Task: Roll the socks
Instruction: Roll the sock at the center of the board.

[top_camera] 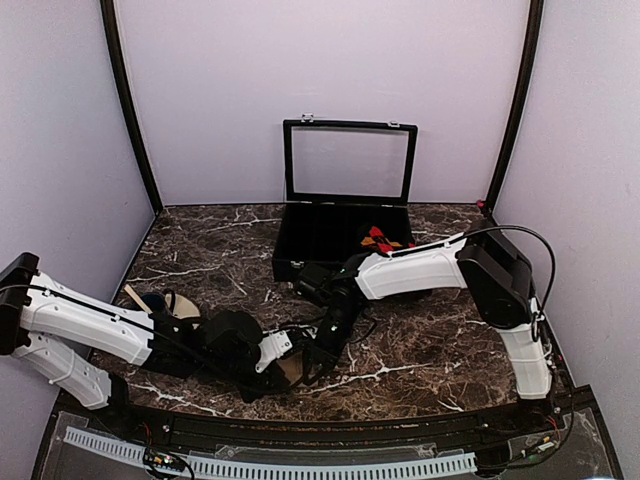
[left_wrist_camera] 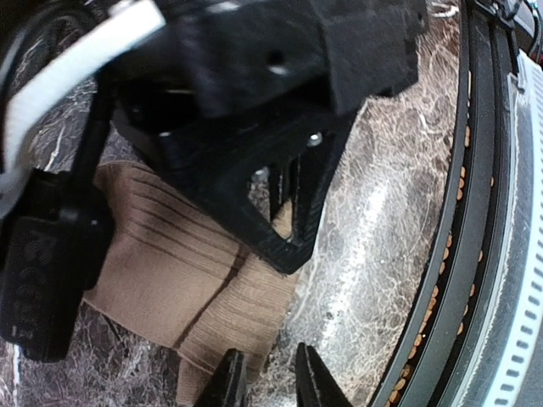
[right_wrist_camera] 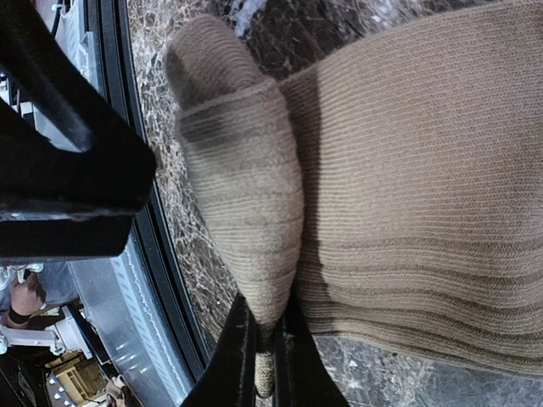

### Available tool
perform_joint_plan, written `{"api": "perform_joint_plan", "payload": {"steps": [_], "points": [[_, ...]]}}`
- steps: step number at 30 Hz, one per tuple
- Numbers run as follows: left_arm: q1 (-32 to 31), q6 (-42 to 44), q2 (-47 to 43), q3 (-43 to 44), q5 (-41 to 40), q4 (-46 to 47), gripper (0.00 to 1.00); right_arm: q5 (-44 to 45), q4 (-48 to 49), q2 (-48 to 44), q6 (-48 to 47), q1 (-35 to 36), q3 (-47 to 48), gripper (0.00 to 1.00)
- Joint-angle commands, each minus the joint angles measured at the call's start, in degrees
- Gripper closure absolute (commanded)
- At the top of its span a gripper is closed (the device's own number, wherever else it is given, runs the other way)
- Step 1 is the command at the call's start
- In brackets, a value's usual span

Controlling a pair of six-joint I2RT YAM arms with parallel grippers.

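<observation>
The tan-brown sock (left_wrist_camera: 165,263) lies flat on the marble near the front edge, one end folded over into a bulge (right_wrist_camera: 246,195). My right gripper (right_wrist_camera: 267,365) is shut on the tip of that folded end. From above it sits at the sock's right side (top_camera: 318,355). Over the sock's near edge, my left gripper (left_wrist_camera: 267,377) has its jaws a little apart. One finger (left_wrist_camera: 227,381) is over the fabric, the other over bare marble, and nothing is pinched. The argyle sock (top_camera: 378,238) lies inside the black case.
The black compartment case (top_camera: 300,255) stands at the back centre with its glass lid (top_camera: 348,160) upright. A tan item (top_camera: 185,306) and a thin stick (top_camera: 134,297) lie behind the left arm. The table's black front rail (left_wrist_camera: 475,254) is close to both grippers.
</observation>
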Motion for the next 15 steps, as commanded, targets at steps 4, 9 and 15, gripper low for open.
{"api": "perform_joint_plan", "payload": {"steps": [4,9,15], "points": [[-0.7,5.5,1.5,2.0,-1.9,-2.7,0.75,-1.9,-1.9,1.6,-1.0,-0.5,2.0,0.99],[-0.7,8.1,2.5,2.6,-3.2,-2.6,0.72,-2.4,-2.3,2.2,-1.1,-0.4,2.7,0.99],[-0.6,10.6,5.5,3.8,-2.1,-3.6,0.72,-3.0,-2.8,3.1,-1.2,-0.6,3.6,0.98]]}}
